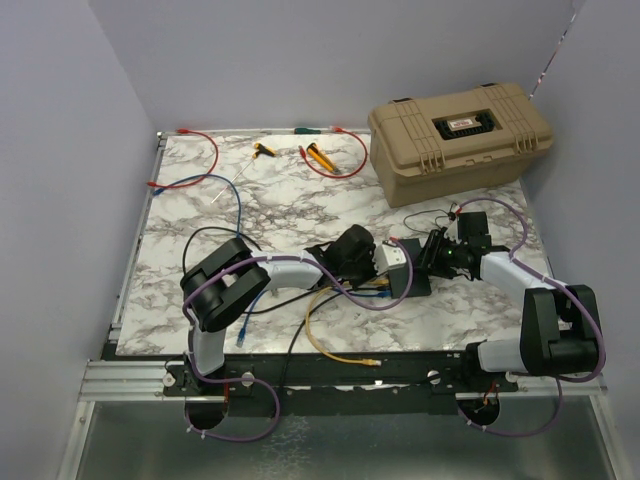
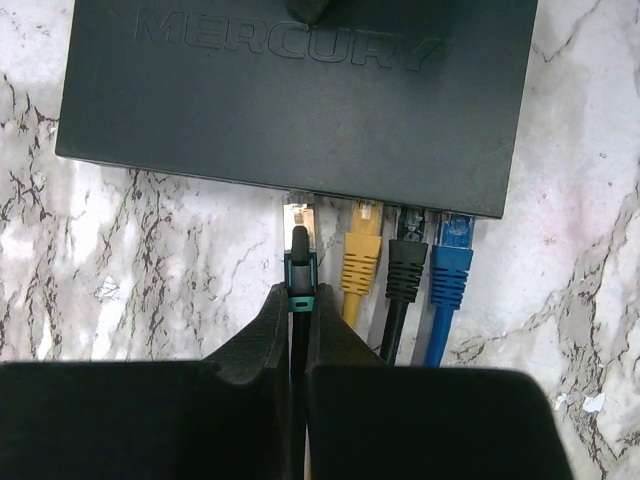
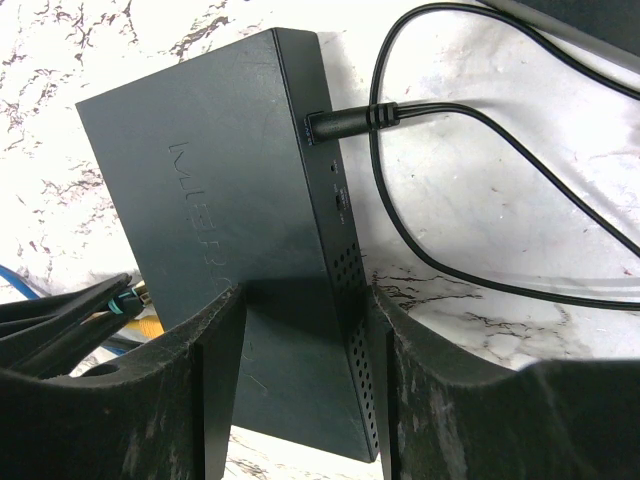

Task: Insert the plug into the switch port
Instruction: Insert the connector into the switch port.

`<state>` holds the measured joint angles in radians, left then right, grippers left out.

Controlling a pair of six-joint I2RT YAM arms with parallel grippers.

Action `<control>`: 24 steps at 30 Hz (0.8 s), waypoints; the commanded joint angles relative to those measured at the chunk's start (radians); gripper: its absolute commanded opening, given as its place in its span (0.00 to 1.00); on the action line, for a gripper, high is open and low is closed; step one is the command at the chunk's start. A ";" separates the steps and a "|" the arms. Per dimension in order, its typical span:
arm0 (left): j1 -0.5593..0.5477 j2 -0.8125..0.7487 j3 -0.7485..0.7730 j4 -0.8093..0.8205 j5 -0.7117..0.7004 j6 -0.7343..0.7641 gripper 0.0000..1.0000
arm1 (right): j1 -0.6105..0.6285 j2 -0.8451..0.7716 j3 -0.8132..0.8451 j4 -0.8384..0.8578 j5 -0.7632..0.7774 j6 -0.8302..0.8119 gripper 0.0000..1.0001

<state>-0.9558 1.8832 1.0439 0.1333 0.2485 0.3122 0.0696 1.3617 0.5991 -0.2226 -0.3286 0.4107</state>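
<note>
From above, the switch [image 1: 410,272] is mostly hidden beneath both arms mid-surface [image 1: 190,200]; whether the plug [image 2: 300,240] tip has entered its port cannot be told; matte dark-grey flat box, faint embossed lettering, veined marble below; its long axis lies crosswise, ported edge facing the left claw [image 2: 298,330], clenched on the plug's black cable; right claw [image 3: 300,330] grasps the switch.

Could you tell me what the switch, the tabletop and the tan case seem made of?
The switch looks like matte dark-grey plastic: dull surface, embossed lettering, moulded vent holes. The tabletop is white with grey veining, stone or printed laminate, unclear. The tan case is probably moulded plastic: ribbed lid, chunky latches.
</note>
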 commanded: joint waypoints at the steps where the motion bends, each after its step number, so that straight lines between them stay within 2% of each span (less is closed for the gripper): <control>1: -0.026 -0.026 -0.009 0.022 0.174 0.033 0.00 | 0.007 0.014 -0.019 0.028 -0.072 0.004 0.50; 9: -0.026 -0.004 0.011 -0.030 0.236 0.074 0.00 | 0.007 0.021 -0.019 0.037 -0.077 0.004 0.50; 24: -0.021 -0.057 -0.026 -0.024 0.242 0.090 0.00 | 0.007 0.035 -0.024 0.048 -0.073 0.011 0.46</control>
<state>-0.9436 1.8763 1.0378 0.1192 0.3153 0.3946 0.0639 1.3659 0.5972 -0.2157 -0.3397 0.4095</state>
